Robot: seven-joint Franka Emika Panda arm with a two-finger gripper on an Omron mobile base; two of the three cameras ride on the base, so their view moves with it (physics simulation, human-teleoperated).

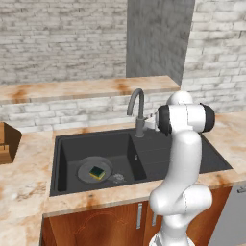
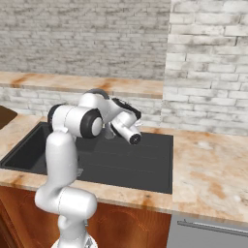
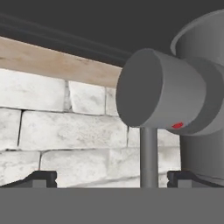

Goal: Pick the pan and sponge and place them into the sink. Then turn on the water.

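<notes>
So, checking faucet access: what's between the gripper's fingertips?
In the hand view, the faucet handle's thin lever stands between the open gripper's fingertips.

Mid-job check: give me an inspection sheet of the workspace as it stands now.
Surface: marbled counter around the sink.
Job's things: pan in the left basin, sponge lying in it; no water seen at the faucet.
Clutter: brown box at the counter's left end.
Tool: tool open, fingers either side of the faucet's thin lever.
Cables: nothing seen.
Surroundings: whitewashed brick wall, marbled ledge.
</notes>
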